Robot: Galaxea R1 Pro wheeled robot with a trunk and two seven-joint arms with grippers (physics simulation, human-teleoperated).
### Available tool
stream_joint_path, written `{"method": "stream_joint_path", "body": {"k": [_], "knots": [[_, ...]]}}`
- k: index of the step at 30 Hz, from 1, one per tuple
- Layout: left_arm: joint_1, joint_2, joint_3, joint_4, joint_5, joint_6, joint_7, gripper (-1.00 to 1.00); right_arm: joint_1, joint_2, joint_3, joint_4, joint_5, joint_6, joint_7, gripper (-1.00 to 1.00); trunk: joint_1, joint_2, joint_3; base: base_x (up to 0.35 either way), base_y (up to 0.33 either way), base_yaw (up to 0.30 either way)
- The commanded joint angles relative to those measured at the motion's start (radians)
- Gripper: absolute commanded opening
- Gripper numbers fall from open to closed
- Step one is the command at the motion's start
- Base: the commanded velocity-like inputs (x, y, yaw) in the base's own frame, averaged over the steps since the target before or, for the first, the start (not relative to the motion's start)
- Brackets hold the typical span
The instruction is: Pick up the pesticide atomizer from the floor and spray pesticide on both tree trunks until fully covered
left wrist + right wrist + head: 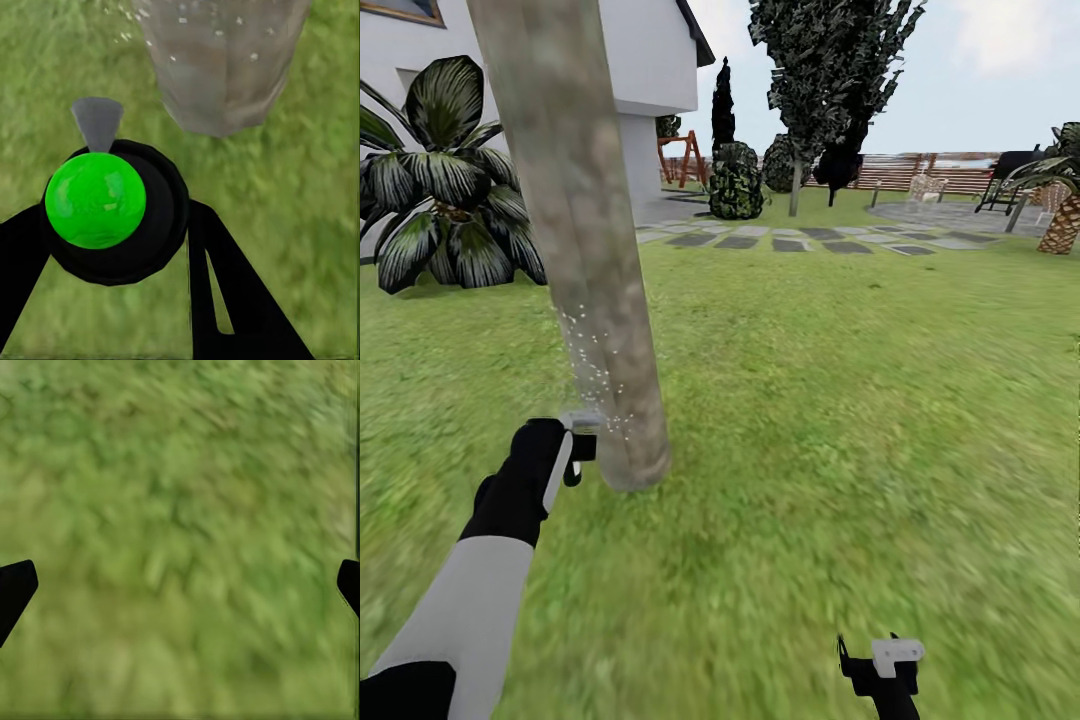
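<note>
The left claw [112, 247] is clenched on the pesticide atomizer [96, 199], one black finger on each side of its dark round body. In the left wrist view the atomizer shows a glossy green ball top and a small grey nozzle [97, 120] pointing toward the foot of the tree trunk [221, 67]. In the head view the claw sits low, just beside the trunk [575, 250] on its left, near the grass floor [840, 400].

Pesticide [595, 375] hangs as fine whitish specks over the lower trunk, from near the nozzle upward; the higher bark looks bare of specks, so I judge this trunk only partly covered. A second tall tree [830, 90] stands far off to the right, near the fence.

The atomizer looks small, rigid and probably light. Its rounded, shiny surfaces could slip or twist, so the hold belongs on the dark body below the ball, clear of the nozzle, as it is now.

The right claw [880, 665] hangs released at the near right, fingers wide apart over grass, grasping nothing.
</note>
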Motion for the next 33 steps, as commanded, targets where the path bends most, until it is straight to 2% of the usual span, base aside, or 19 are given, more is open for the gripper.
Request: {"method": "stream_joint_path", "body": {"k": [1,8,13,26,30,32,33], "knots": [[0.006,0.0,0.0,0.0,-0.001,-0.001,-0.001,-1.0,0.0,0.0,0.0,0.0,0.0,0.0,0.0,1.0,0.0,0.0,0.0,0.0,-0.238,0.0],[0.014,0.001,0.002,0.008,-0.004,-0.004,0.001,-1.0,0.0,0.0,0.0,0.0,0.0,0.0,0.001,1.0,0.0,0.0,0.0,0.0,-0.266,0.0],[0.014,0.001,0.004,0.106,-0.007,-0.074,0.01,-1.0,0.0,0.0,-0.001,0.0,0.0,0.0,0.001,1.0,0.0,0.0,0.0,0.0,-0.27,0.0],[0.014,0.007,0.009,0.117,-0.008,-0.083,0.013,-1.0,0.0,0.0,0.0,0.0,0.0,0.0,0.001,1.0,0.0,0.0,0.0,0.0,-0.27,0.0],[0.015,0.011,0.01,0.13,-0.008,-0.087,0.014,-1.0,0.0,0.0,0.0,0.0,0.0,0.0,0.001,1.0,0.0,0.0,0.0,0.0,-0.27,0.133],[0.015,0.013,0.02,0.198,-0.008,-0.152,0.014,-1.0,0.0,0.0,0.0,0.0,0.0,0.0,0.001,1.0,0.0,0.0,0.0,0.0,-0.27,0.26],[0.015,0.013,0.046,0.231,-0.007,-0.194,0.015,-1.0,0.0,0.0,0.0,0.0,0.0,0.0,0.001,1.0,0.0,0.0,0.0,0.0,-0.27,0.273]]}}
